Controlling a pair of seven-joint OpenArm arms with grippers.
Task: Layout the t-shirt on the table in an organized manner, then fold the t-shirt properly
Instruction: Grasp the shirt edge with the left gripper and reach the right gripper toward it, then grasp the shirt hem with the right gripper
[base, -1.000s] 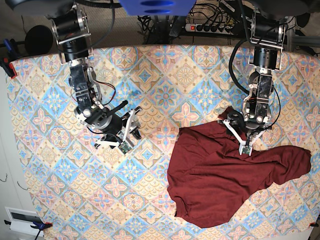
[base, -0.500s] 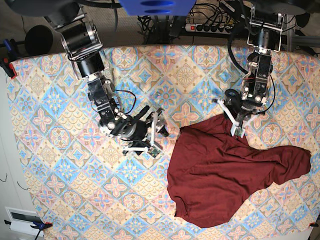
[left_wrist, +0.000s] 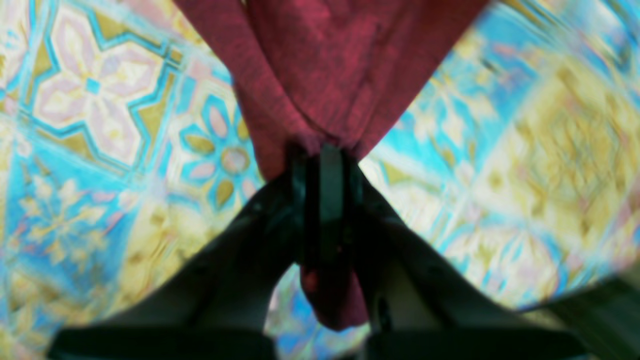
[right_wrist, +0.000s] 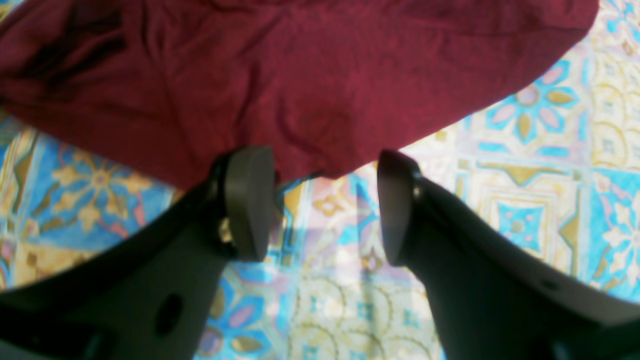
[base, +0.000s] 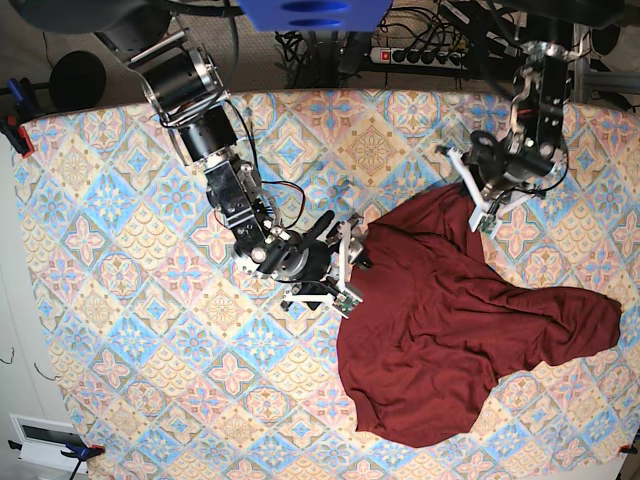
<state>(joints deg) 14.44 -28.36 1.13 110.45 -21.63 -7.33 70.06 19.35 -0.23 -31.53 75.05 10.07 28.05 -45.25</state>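
Observation:
The dark maroon t-shirt lies crumpled on the right half of the patterned table. My left gripper is at the shirt's far corner, and in the left wrist view it is shut on a bunched fold of the t-shirt, which drapes away from the closed jaws. My right gripper is at the shirt's left edge. In the right wrist view it stands open over the table, with the t-shirt's hem just beyond its fingertips and nothing between them.
A power strip and cables run behind the table's far edge. Clamps grip the cloth at the left edge, and a white box sits off the near left corner. The shirt's right sleeve reaches almost to the right edge.
My left gripper has shut on the shirt's edge and drawn it toward the far right. My right arm has swung right to the shirt's left edge, with its jaws wider open.

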